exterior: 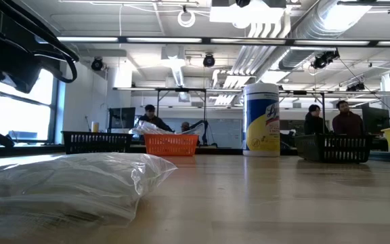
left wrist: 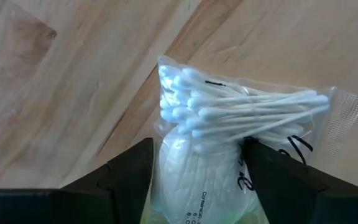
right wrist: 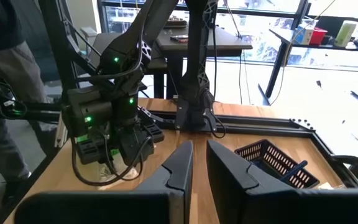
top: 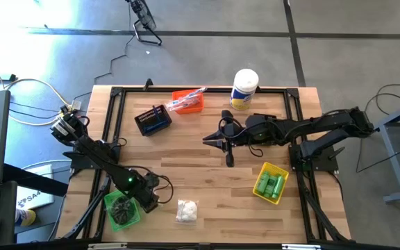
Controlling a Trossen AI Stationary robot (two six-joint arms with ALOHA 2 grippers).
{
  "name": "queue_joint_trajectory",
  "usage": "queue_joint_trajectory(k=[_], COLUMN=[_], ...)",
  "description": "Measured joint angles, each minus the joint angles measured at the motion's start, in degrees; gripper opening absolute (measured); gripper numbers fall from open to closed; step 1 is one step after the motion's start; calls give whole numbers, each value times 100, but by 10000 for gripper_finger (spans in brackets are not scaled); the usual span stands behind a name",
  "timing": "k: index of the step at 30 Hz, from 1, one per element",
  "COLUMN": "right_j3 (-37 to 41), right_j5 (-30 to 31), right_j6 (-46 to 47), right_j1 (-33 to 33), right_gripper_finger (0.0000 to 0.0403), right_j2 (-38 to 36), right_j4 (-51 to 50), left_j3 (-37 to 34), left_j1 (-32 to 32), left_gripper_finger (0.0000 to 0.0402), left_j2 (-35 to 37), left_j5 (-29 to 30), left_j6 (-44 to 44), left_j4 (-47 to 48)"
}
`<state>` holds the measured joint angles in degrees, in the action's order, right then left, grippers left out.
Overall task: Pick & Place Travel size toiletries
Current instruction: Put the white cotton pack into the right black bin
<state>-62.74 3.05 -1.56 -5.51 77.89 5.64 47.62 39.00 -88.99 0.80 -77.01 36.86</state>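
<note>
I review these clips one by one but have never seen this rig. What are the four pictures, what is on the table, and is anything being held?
Two dark robot arms work at a wooden table. One picture looks straight down, one looks level across the tabletop, and each arm carries a wrist camera.

On the table stand a black bin, an orange bin, a yellow bin with green bottles, a green bin and a white canister. A bag of cotton swabs lies near the front edge.

The left gripper is open, its fingers on either side of that bag; I cannot tell whether it grips it. The right gripper, above the table's middle, is shut and holds nothing.
</note>
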Motion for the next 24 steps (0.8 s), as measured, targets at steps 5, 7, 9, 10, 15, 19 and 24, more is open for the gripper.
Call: queue_joint_trajectory(k=[5,7,9,10,15,19,24], right_j3=[0,0,0,0,0,0,0], right_j5=[0,0,0,0,0,-1,-2], right_j6=[-22,-22,-22,-22,-24,-24,-23], right_j1=[3,3,3,3,3,3,3], right_gripper_finger=[38,38,38,38,38,38,38], right_j2=[0,0,0,0,0,0,0], right_j4=[25,36,34,36,33,32,29], left_j3=[-2,-2,-2,-2,-16,-28,-28], left_j1=[0,0,0,0,0,0,0], left_gripper_finger=[195,166,138,124,68,41,33], left_j2=[10,13,23,43,248,545,961], left_j5=[-55,-64,-71,-72,-119,-61,259], left_j6=[4,-14,-44,-44,-58,-109,-107], left_j4=[-18,-21,-20,-17,30,117,103])
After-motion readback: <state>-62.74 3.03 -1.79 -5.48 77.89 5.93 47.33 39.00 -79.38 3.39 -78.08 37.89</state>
